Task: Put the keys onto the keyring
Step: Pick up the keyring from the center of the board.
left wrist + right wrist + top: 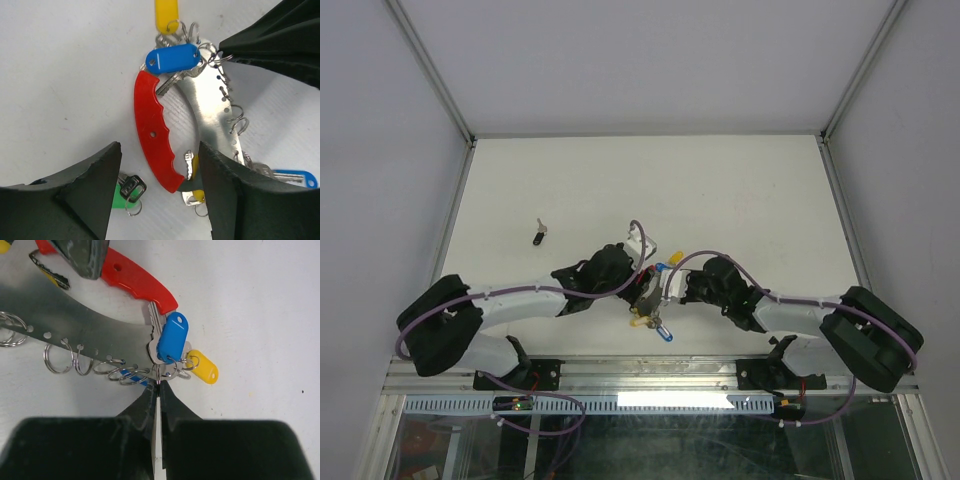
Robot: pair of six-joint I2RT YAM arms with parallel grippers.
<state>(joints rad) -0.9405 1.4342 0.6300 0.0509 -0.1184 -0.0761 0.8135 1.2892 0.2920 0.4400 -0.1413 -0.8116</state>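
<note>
We look down on a white table [720, 180] where two arms meet over the keyring [650, 300]. It is a bunch built on a red curved plastic arc [150, 125] joined to a silvery metal strip [212, 115], which is punched with holes that carry wire rings.

Far to the left of the red arc, well apart from it, a tiny loose black-headed key [539, 236] lies alone on the table. We judge this one is yet to go on.

Nearer in, the left pincer [160, 145] is released. Its two black fingers stand wide apart with the lower end of the red arc between them, gripping nothing as far as we can tell. Just left of that end lies a green-tagged key [131, 187] with a black head and its own small ring. We cannot tell whether it is joined to the bunch. Against the inner side of the same end sits a yellow-capped key [189, 167] of silver metal.

At the opposite end of the red arc, a blue-tagged key [170, 82] hangs under a solid blue oval tag [172, 58], with a yellow oval tag [166, 12] just beyond. These look already threaded on. Along the strip's edge away from the red arc, several empty rings [57, 360] hang free.

Rightmost, the right pincer [157, 390] is clenched, its fingers almost meeting, on a thin wire ring [158, 375] just beside the blue-tag end of the red arc.

We judge the task partly done: some keys are on, at least one is left.
</note>
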